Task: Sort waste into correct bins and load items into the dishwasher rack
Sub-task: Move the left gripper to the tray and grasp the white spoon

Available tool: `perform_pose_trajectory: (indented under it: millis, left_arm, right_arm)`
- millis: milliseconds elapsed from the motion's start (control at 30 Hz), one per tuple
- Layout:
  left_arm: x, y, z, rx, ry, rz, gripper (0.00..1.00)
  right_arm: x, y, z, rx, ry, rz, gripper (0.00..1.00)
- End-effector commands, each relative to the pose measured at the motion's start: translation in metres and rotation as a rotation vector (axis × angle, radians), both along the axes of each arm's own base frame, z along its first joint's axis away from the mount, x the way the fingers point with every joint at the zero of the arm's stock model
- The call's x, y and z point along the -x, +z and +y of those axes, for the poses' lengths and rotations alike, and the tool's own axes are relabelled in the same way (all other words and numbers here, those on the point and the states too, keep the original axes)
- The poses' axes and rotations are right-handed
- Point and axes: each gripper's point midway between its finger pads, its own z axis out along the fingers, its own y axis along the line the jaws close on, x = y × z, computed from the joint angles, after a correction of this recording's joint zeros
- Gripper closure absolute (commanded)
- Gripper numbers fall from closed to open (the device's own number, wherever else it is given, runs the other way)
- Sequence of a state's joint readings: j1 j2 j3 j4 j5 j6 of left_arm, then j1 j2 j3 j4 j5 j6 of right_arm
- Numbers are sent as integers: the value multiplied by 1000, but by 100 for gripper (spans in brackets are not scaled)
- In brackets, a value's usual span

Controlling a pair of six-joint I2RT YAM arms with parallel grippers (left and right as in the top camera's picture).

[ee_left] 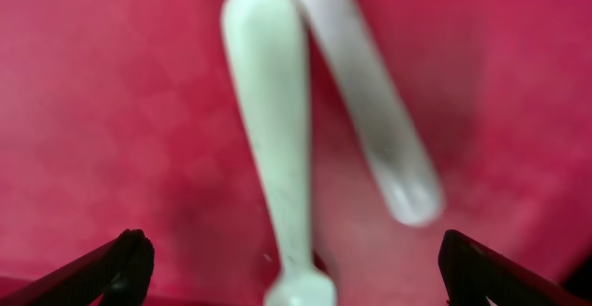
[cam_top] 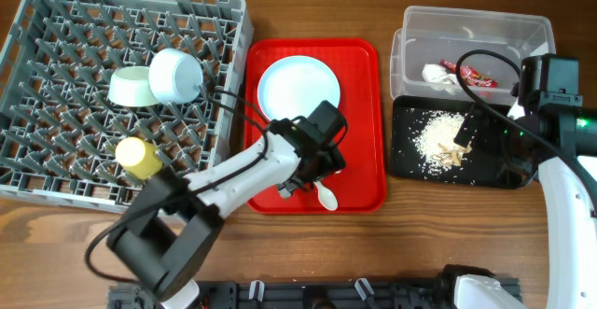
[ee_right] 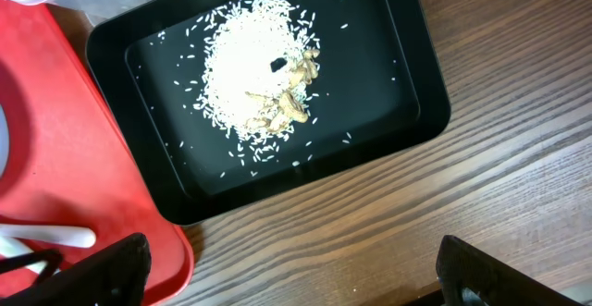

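Observation:
The grey dishwasher rack (cam_top: 56,150) at the left holds the pale blue bowl (cam_top: 175,74), the pale green bowl and the yellow-green cup (cam_top: 138,157). The pale blue plate (cam_top: 298,87) lies on the red tray (cam_top: 359,113). The white spoon (cam_top: 326,195) and fork (cam_top: 284,191) lie at the tray's front. My left gripper (cam_top: 312,164) (ee_left: 296,283) is open low over them, its jaws either side of a blurred white handle (ee_left: 273,130). The clear tub (cam_top: 415,29) holds the red wrapper (cam_top: 474,74) and tissue (cam_top: 438,74). The black tray (cam_top: 406,160) (ee_right: 407,56) holds food scraps (cam_top: 440,136) (ee_right: 264,79). My right gripper (cam_top: 534,90) (ee_right: 291,274) is open and empty.
The red tray's corner (ee_right: 83,186) shows at the left of the right wrist view, with a white cutlery handle (ee_right: 46,237) on it. Bare wooden table (ee_right: 388,214) lies in front of the black tray. The left arm's cables cross the rack's right edge.

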State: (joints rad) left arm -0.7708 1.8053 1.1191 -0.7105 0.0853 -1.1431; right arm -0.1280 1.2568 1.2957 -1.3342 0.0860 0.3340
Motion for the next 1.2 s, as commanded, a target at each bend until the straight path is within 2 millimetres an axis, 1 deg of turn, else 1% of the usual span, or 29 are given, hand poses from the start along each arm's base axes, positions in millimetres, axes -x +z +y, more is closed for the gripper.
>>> perform_pose_trajectory:
  millis: [0, 133, 267, 367, 400, 500, 567, 667, 733, 800, 933, 967, 1033, 1167]
  left_arm:
    - [3, -22, 10, -74, 22, 26, 0]
    - [8, -32, 14, -101, 20, 53, 9]
    - [14, -36, 20, -130, 19, 80, 10]
    - [17, -36, 22, -141, 17, 92, 13]
    - [17, -36, 23, -144, 17, 94, 16]
    - [21, -36, 27, -159, 16, 110, 34]
    - [23, -36, 29, -168, 16, 119, 41]
    - [26, -36, 31, -179, 16, 130, 48]
    - [27, -36, 32, -181, 15, 132, 58]
    - [27, -36, 32, -180, 16, 132, 64]
    - [26, -36, 32, -180, 16, 131, 71]
    - [26, -36, 32, -180, 16, 131, 74]
    - [26, -36, 31, -179, 16, 130, 78]
    - [22, -36, 28, -164, 13, 114, 83]
  right_arm:
    - [0, 1, 0, -3, 15, -4, 0]
    - [0, 1, 0, -3, 15, -4, 0]
    - [0, 1, 0, -3, 16, -3, 0]
    - [0, 1, 0, -3, 15, -6, 0]
    - [-1, 1, 0, -3, 16, -7, 0]
    - [-1, 1, 1, -7, 17, -7, 0]
    - [-1, 1, 2, -9, 18, -7, 0]
    - [-1, 1, 2, -9, 18, -9, 0]
    - [-1, 1, 1, -9, 18, -9, 0]
    - [-1, 1, 1, -9, 18, -9, 0]
    - [-1, 1, 1, -9, 18, -9, 0]
    - [-1, 1, 2, -9, 18, -9, 0]
    - [-1, 1, 2, -10, 18, -8, 0]
    - [-1, 1, 2, -10, 19, -6, 0]
